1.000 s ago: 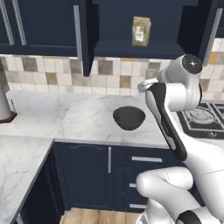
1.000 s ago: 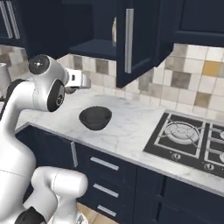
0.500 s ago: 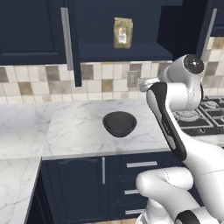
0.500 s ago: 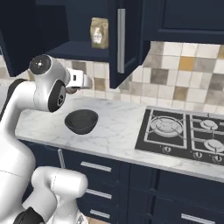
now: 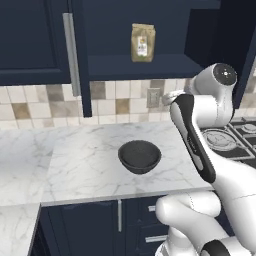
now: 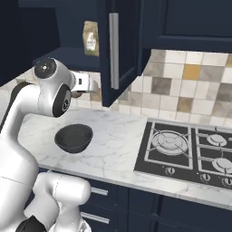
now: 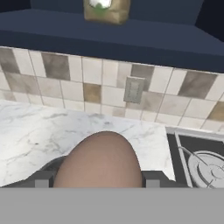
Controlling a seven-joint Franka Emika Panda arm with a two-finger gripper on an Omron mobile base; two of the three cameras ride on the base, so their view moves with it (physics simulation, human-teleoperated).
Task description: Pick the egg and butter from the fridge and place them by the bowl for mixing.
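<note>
Whole scene shifted by base drive; pincer pinching brown egg above bowl.

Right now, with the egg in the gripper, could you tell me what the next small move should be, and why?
Probably lower the gripper toward the bowl. The egg sits between the fingers, held high near the backsplash, and the bowl lies below and in front, so a short descent would put it there.
</note>
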